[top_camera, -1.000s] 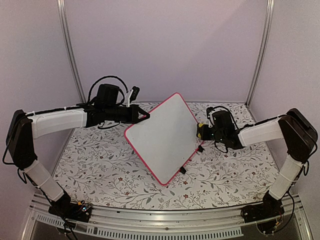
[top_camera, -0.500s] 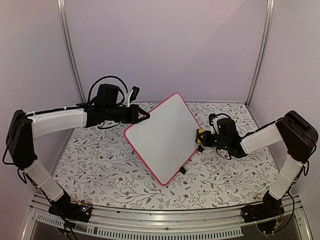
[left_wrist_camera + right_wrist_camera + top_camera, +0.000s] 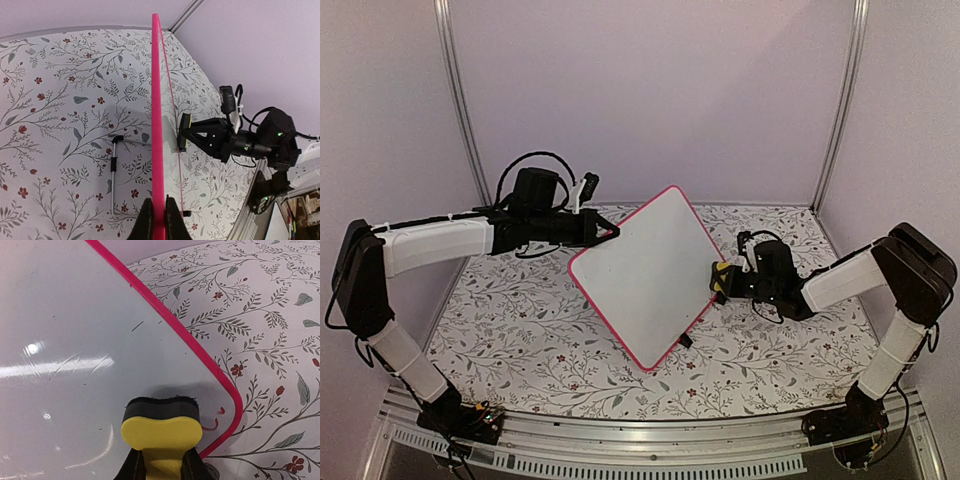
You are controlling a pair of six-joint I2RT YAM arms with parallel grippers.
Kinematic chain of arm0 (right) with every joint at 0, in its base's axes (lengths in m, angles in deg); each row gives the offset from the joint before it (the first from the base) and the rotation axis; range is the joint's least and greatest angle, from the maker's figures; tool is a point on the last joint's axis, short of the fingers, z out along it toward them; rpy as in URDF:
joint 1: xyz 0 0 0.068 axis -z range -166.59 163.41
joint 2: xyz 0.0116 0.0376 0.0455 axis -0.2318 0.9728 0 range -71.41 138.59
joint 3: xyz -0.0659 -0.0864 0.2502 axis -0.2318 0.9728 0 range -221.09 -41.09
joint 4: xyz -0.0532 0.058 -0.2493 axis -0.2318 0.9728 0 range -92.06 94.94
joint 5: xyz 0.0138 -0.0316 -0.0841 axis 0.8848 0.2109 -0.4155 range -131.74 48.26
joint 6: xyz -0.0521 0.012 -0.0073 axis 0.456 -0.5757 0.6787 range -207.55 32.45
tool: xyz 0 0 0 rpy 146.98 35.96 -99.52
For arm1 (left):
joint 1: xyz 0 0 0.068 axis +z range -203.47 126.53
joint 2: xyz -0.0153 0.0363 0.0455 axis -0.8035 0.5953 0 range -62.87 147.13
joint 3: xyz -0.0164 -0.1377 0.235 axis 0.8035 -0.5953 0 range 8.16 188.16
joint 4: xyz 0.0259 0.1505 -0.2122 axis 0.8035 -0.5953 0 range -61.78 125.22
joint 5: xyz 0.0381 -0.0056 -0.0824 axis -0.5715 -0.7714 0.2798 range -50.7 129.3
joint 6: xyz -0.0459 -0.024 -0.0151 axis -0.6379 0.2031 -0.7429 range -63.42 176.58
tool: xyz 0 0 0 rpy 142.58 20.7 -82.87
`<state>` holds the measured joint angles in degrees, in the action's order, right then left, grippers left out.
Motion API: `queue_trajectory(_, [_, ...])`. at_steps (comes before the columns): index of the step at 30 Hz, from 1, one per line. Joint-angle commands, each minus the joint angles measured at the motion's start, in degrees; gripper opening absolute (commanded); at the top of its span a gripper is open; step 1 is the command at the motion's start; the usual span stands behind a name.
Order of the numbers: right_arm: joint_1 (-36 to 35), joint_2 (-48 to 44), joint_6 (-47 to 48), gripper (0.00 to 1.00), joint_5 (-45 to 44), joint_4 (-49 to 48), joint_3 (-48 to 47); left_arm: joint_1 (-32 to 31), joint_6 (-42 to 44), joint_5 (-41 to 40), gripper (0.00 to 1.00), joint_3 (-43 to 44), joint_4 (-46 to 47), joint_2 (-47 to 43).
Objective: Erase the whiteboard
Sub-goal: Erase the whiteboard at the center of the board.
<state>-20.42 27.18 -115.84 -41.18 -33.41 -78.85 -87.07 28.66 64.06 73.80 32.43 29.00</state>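
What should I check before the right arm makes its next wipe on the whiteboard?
1. Hold: the left gripper clamps the whiteboard by its frame: ok.
2. Tool: the right gripper grips the yellow eraser: ok.
3. Contact: the eraser's felt appears to be against the board face: ok.
4. Board clean: a dark stroke and a red mark show near the corner: not ok.
5. Pressing force: cannot tell.

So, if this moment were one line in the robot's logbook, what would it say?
left gripper: shut on whiteboard edge | right gripper: shut on yellow eraser, felt at board face near corner | red mark beside eraser
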Motion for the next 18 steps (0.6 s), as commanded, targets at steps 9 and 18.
queue_trajectory(9, [-2.7, -1.3, 2.8, 0.07, -0.2, 8.8, -7.0, 1.0, 4.1, -3.9, 0.0, -2.9, -2.8, -1.0])
queue_trajectory(18, [-1.0, -1.3, 3.2, 0.08, -0.2, 10.1, -12.4, 1.5, 3.8, -2.0, 0.0, -4.5, 0.0, -3.2])
